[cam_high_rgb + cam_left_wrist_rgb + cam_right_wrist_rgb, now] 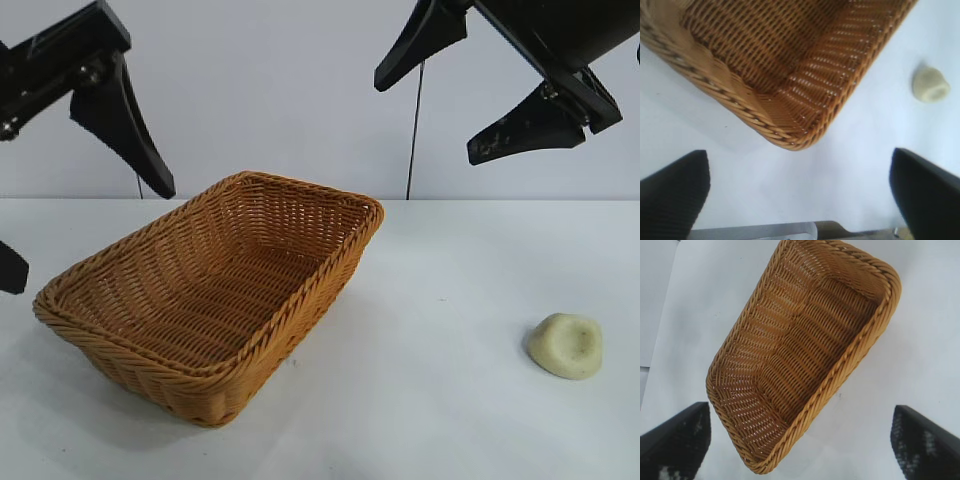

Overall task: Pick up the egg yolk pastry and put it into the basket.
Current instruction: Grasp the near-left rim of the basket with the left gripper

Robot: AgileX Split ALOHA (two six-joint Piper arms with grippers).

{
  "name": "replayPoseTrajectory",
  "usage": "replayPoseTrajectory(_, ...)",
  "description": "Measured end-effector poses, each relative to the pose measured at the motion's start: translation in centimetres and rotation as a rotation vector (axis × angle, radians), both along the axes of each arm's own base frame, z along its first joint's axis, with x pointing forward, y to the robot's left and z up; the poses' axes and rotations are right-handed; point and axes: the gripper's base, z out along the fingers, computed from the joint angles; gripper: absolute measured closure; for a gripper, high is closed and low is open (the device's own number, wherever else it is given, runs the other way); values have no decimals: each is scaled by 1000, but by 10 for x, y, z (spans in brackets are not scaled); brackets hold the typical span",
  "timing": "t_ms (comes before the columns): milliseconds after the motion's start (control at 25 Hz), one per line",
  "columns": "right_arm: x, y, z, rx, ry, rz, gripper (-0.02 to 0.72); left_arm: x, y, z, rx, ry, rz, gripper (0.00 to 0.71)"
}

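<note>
The egg yolk pastry (567, 345), a small pale cream lump with a dimple, lies on the white table at the front right; it also shows in the left wrist view (931, 85). The basket (300, 190), orange-tan wicker and empty, stands left of centre and shows in both wrist views (790, 140) (840, 375). My left gripper (90, 240) hangs open high at the far left, above the basket's left end. My right gripper (430, 115) hangs open high at the upper right, well above the pastry. Both are empty.
The white table (440, 300) runs between basket and pastry. A thin dark cable (413, 130) hangs against the back wall.
</note>
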Motion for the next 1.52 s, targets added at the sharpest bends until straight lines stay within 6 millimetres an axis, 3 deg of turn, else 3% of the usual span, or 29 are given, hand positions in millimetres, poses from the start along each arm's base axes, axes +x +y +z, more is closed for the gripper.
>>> replayPoseTrajectory(200, 0, 0, 0, 0, 0, 0, 8, 11, -6, -17, -22, 28, 84, 15)
replayPoseTrajectory(600, 0, 0, 0, 0, 1, 1, 8, 39, -3, -77, 11, 144, 212, 15)
replayPoseTrajectory(840, 0, 0, 0, 0, 1, 1, 8, 49, -8, -102, -32, 161, 263, 15)
replayPoseTrajectory(1200, 0, 0, 0, 0, 1, 1, 8, 50, -9, -110, -34, 182, 263, 28)
replayPoseTrajectory(1360, 0, 0, 0, 0, 1, 1, 8, 49, -9, -116, -18, 203, 262, 138)
replayPoseTrajectory(1440, 0, 0, 0, 0, 1, 1, 8, 49, -9, -117, -14, 211, 263, 252)
replayPoseTrajectory(1520, 0, 0, 0, 0, 1, 1, 8, 49, -9, -117, -14, 210, 262, 431)
